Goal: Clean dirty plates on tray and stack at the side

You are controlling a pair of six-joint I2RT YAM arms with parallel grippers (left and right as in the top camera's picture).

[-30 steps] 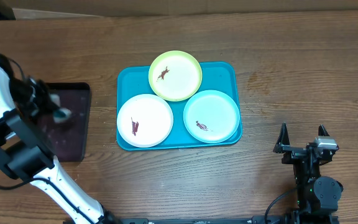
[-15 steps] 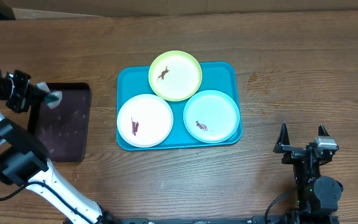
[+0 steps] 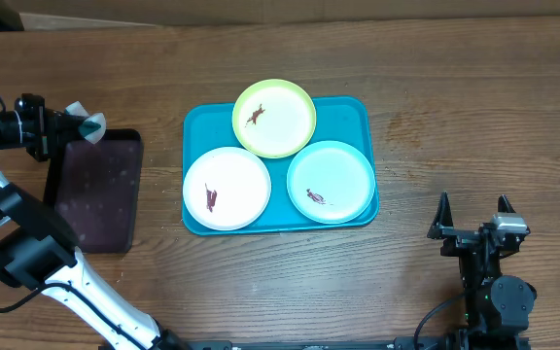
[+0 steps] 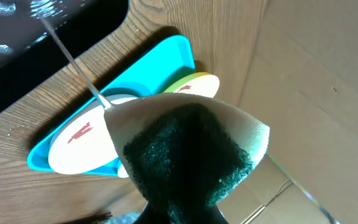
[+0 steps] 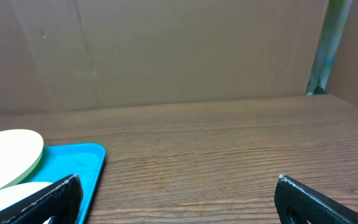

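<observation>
A brown wooden counter (image 3: 455, 97) fills the overhead view. Near its middle lies the tray (image 3: 343, 117), a large turquoise-blue rectangle with rounded corners and a raised rim. Well to its left sits a smaller, narrower black tray (image 3: 95, 194) with wet spots on its surface.

All three dirty plates are on the turquoise tray, packed close together. The white plate (image 3: 236, 180) is at the near left and the pale blue plate (image 3: 331, 182) is at the near right. The yellow-green plate (image 3: 274, 119) is at the far middle, its edge overhanging the tray's far rim. Each plate has a small reddish-brown smear.

The left gripper (image 3: 71, 128) hangs over the far edge of the black tray, well apart from the plates. Its fingers are clenched on a sponge (image 3: 91, 124). In the left wrist view the sponge (image 4: 185, 155) shows a white body and a dark green scrubbing face, with the turquoise tray and plates beyond it.

The right gripper (image 3: 472, 209) sits at the near right of the counter, apart from the tray. Its fingers are spread wide and hold nothing. In its own wrist view, the two black fingers (image 5: 55, 199) frame bare wood, with the tray's corner at the left.
</observation>
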